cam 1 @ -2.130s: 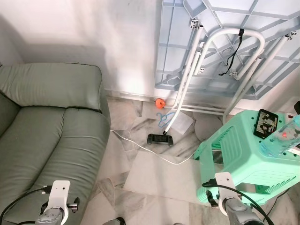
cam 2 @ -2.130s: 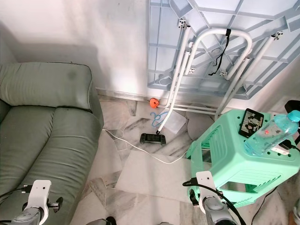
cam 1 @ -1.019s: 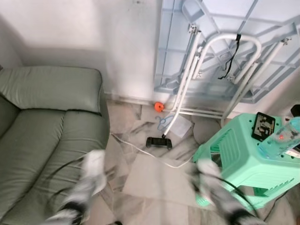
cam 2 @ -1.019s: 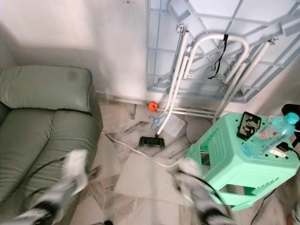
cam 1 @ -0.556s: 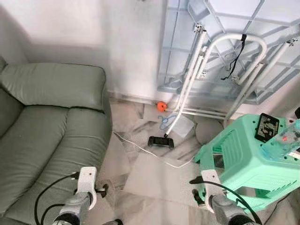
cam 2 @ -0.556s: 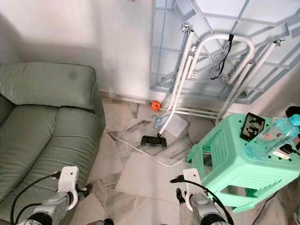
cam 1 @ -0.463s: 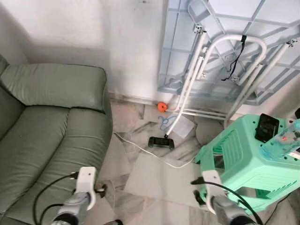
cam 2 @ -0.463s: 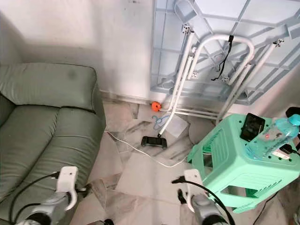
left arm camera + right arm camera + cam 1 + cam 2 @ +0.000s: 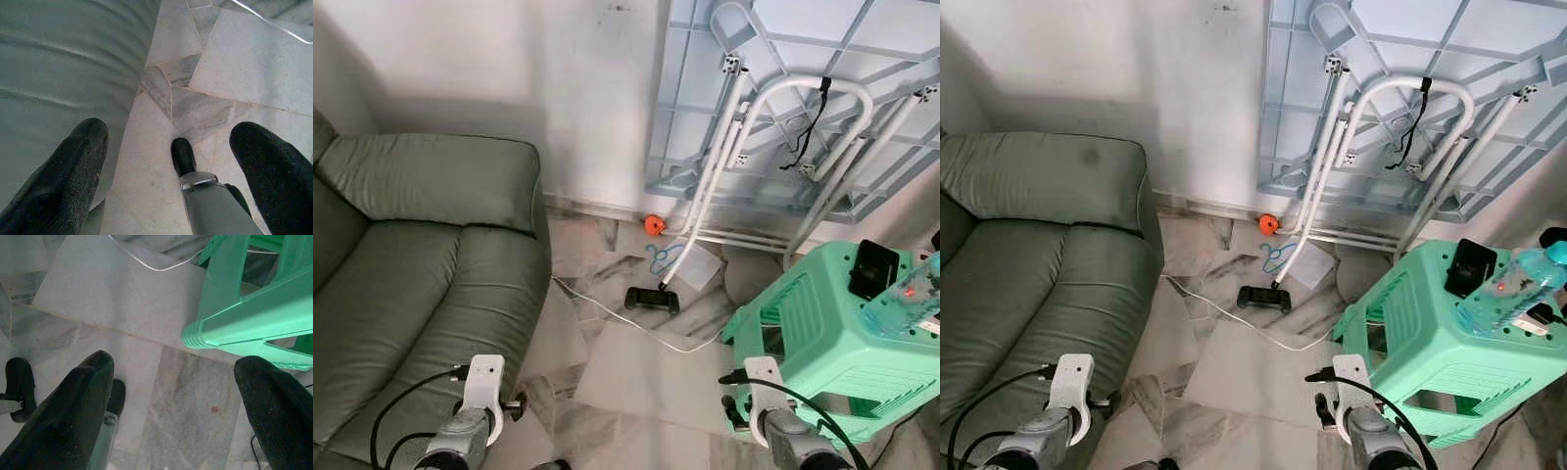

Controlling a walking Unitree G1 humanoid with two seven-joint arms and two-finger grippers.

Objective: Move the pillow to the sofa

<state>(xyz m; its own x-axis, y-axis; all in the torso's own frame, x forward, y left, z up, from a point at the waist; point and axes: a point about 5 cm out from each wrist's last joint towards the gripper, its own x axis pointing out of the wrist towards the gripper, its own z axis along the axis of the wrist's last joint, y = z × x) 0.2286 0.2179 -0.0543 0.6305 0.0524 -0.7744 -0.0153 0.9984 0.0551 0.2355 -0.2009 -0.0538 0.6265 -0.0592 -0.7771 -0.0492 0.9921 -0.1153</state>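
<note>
Above the marble floor (image 9: 636, 372), both claws hung empty and spread: left claw (image 9: 176, 166) beside the sofa (image 9: 411, 264). Right claw (image 9: 171, 396) hovered near the green stool (image 9: 832, 333).

No readable text for you here. The bottle (image 9: 1513, 287) on the green stool (image 9: 1430, 362) has a label with a red spot, too small to read. The phone (image 9: 1469, 266) screen beside it is dark, nothing legible.

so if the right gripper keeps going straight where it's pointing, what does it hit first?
Most likely the bare marble floor: the open right gripper points down at it with nothing between. The green stool sits off to one side, though depth is hard to judge.
</note>
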